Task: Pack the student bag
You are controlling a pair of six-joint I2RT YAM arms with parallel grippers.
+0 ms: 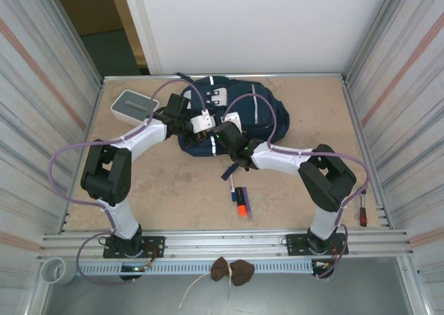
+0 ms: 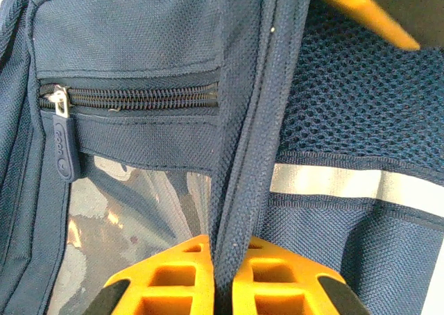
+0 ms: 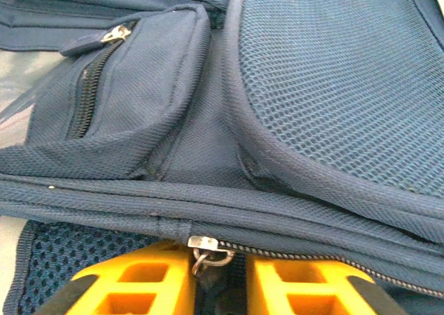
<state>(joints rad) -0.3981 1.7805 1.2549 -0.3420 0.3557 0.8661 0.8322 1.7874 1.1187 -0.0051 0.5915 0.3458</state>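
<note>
The student bag (image 1: 239,110), navy with light stripes, lies at the back middle of the table. My left gripper (image 1: 202,123) sits at its near left side. In the left wrist view the gripper (image 2: 222,251) is shut on a navy strap (image 2: 243,155) that runs up between the orange fingers, beside a zipped pocket (image 2: 132,96) and a reflective stripe (image 2: 347,183). My right gripper (image 1: 227,136) is at the bag's near edge. In the right wrist view this gripper (image 3: 218,263) has its jaws closed on the dark tab of a metal zipper pull (image 3: 207,249).
A white-and-grey box (image 1: 135,107) stands left of the bag. A pen (image 1: 233,188), an orange-and-black marker (image 1: 241,201) and a small dark item (image 1: 227,171) lie on the table in front of the bag. A red-handled screwdriver (image 1: 362,211) rests at the right rail.
</note>
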